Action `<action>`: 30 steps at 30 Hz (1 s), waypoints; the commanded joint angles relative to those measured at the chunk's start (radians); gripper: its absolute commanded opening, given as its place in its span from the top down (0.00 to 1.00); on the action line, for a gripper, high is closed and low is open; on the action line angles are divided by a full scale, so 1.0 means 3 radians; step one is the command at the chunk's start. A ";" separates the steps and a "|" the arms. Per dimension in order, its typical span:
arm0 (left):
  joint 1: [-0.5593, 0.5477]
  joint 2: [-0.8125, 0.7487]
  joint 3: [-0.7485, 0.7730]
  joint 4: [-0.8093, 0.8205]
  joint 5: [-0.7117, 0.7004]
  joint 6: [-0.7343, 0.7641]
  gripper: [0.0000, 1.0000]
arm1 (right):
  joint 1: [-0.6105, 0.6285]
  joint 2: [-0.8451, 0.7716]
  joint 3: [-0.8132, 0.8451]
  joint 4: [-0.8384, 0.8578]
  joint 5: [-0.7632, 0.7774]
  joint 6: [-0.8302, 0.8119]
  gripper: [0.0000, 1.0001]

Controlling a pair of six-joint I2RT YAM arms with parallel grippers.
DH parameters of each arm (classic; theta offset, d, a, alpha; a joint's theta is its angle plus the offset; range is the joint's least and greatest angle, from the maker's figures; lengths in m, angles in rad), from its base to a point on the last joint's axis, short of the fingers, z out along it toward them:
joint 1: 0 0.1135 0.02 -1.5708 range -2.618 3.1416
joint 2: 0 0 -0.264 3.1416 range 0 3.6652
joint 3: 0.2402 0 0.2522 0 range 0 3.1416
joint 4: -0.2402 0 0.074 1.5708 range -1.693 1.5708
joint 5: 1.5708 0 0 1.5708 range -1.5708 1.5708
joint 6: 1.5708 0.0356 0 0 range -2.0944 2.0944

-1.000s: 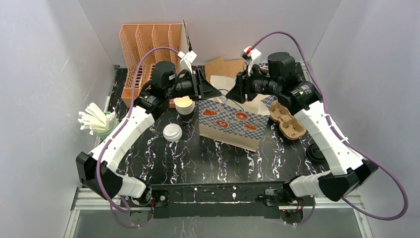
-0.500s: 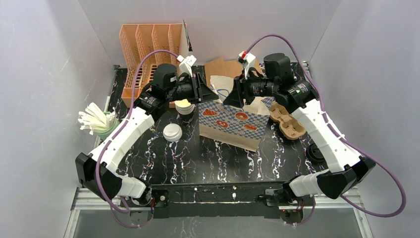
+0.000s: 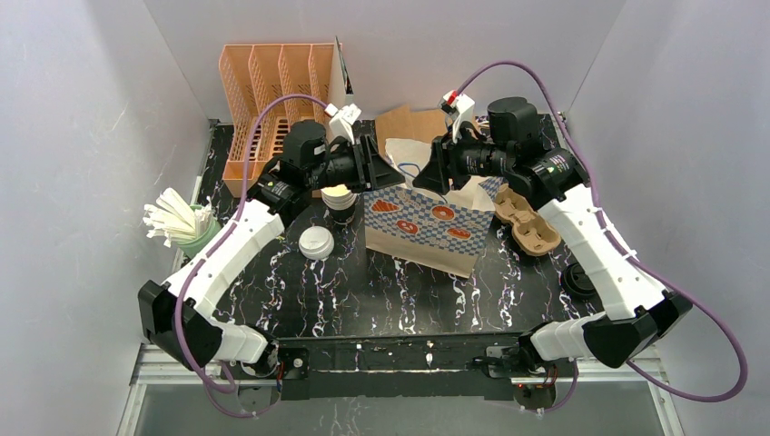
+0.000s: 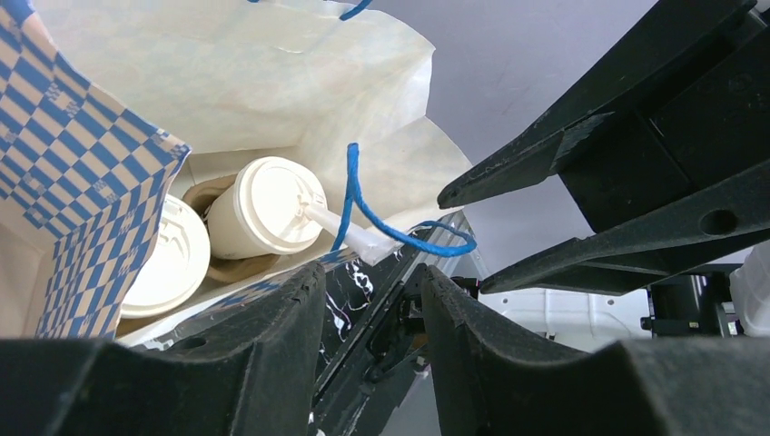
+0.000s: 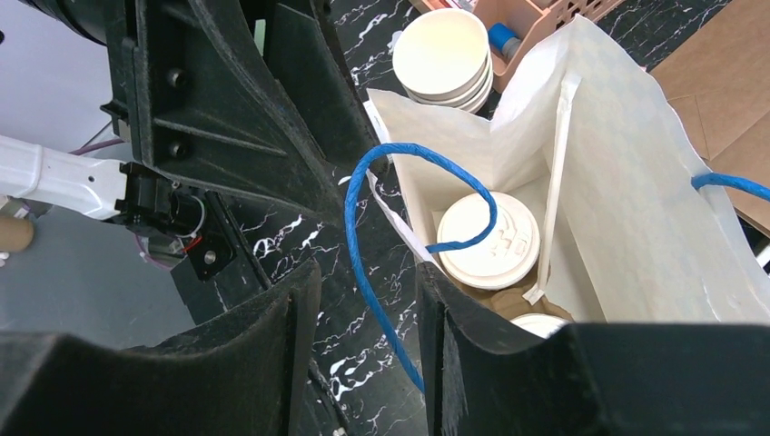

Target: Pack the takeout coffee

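The takeout coffee stands inside the blue-checked paper bag [image 3: 427, 225]: two white lidded cups [image 4: 268, 204] [image 4: 168, 259] in a brown pulp tray. The right wrist view shows one lid [image 5: 488, 234] fully, the other lid's edge [image 5: 540, 322] and a wrapped straw [image 5: 556, 173]. My left gripper [image 4: 368, 277] [image 3: 383, 169] hovers open at the bag's left rim, nothing between its fingers. My right gripper [image 5: 368, 272] [image 3: 436, 173] is open over the bag mouth. The blue cord handle [image 5: 381, 236] runs loosely through its gap.
A stack of open paper cups [image 3: 339, 196] and a loose white lid [image 3: 316, 242] sit left of the bag. An empty pulp tray [image 3: 527, 218] and a black lid [image 3: 578, 278] lie right. Green cup of straws [image 3: 186, 225] far left; orange rack [image 3: 263, 91] behind.
The right gripper stayed over the bag mouth, barely moving. The left gripper stayed at the bag's left rim, shifting only a little.
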 commanded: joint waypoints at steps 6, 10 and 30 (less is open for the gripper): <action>-0.0095 0.0136 0.0091 0.0251 0.0036 0.0030 0.60 | 0.0014 -0.0094 0.0040 0.0204 0.0035 0.0078 0.50; -0.0137 0.0172 0.0126 0.0329 -0.0020 0.0047 0.61 | 0.0015 -0.0100 0.0039 0.0210 0.0041 0.0089 0.51; -0.0152 -0.0144 0.0892 -0.0925 -0.0341 0.0863 1.00 | 0.0012 -0.0409 -0.0209 0.0483 0.0774 0.0163 0.57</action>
